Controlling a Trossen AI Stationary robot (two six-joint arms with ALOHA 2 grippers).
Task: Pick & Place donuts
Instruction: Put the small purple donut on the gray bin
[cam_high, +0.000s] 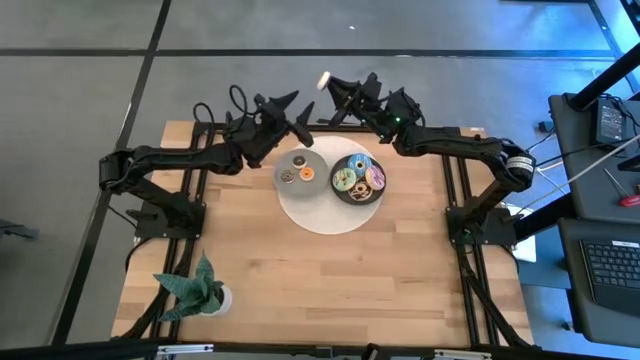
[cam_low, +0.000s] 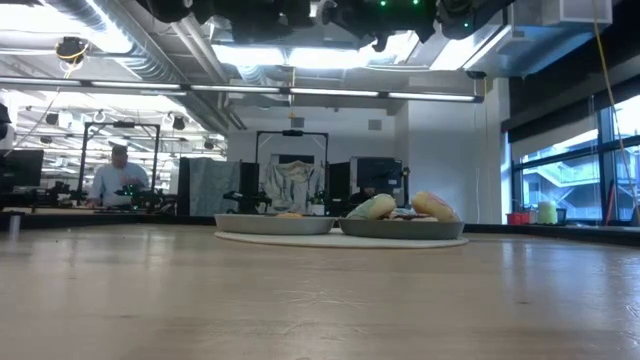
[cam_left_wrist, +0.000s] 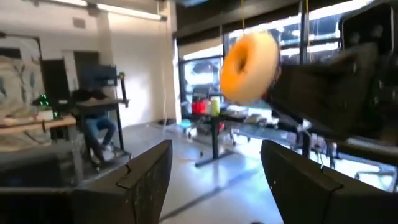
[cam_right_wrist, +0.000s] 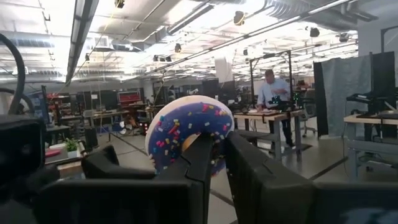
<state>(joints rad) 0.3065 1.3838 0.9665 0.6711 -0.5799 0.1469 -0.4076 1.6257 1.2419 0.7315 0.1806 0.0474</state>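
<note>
My right gripper (cam_high: 333, 90) (cam_right_wrist: 214, 165) is lifted beyond the table's far edge and shut on a blue-iced, sprinkled donut (cam_right_wrist: 186, 129) (cam_high: 323, 80). The left wrist view shows that donut's orange-tan back (cam_left_wrist: 249, 65). My left gripper (cam_high: 298, 125) (cam_left_wrist: 214, 180) is open and empty, raised over the far edge just left of the donut and facing it. A dark grey plate (cam_high: 283, 160) holds three small donuts (cam_high: 297, 173). The plate to its right (cam_high: 358, 199) carries several donuts (cam_high: 358, 177) (cam_low: 432, 205). My right gripper pinches one side of the donut's ring (cam_right_wrist: 214, 127) between its two fingers. One finger (cam_right_wrist: 198, 163) lies across the hole; I cannot tell whether it passes through. The donut is lifted clear, standing on edge above the fingertips.
Both plates sit on a round white mat (cam_high: 325, 212) at the far side of the wooden table (cam_high: 300, 280), midway across. A green potted plant (cam_high: 195, 288) stands at the near left corner. Beyond the table lie desks, and a person (cam_right_wrist: 273, 90) stands far off.
</note>
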